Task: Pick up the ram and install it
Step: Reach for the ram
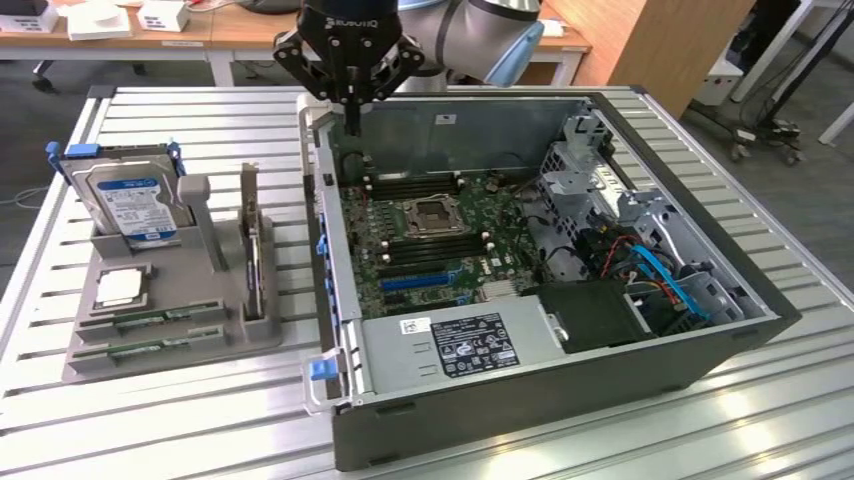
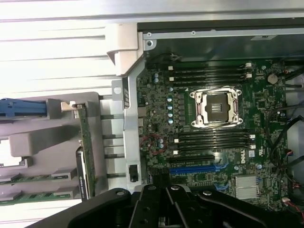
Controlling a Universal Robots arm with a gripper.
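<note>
My tool [image 1: 354, 127] is fully shut with nothing in it. It hangs fingers down over the back corner of the open computer case [image 1: 694, 350], on the exterior view's left, just above the case wall. It touches nothing.

The ram [image 1: 150, 319] is not picked up. It lies flat in a slot of the grey holder [image 1: 187, 200], at the holder's end nearest the exterior camera. A second green stick [image 1: 134, 350] lies in the next slot, just beside it. Both are well apart from my tool.

The holder sits on the slatted metal tabletop [image 1: 174, 120], beside the case on the exterior view's left. It also carries a hard drive [image 1: 127, 205] with a blue label, standing upright at the far end, and a dark expansion card [image 1: 250, 250], standing on edge along the side toward the case.

Inside the case the green motherboard [image 1: 400, 260] lies open to view, with the silver processor socket [image 1: 434, 215] in the middle and black memory slots [image 1: 407, 185] on both sides of it. The power supply [image 1: 454, 345] sits at the near end.
</note>
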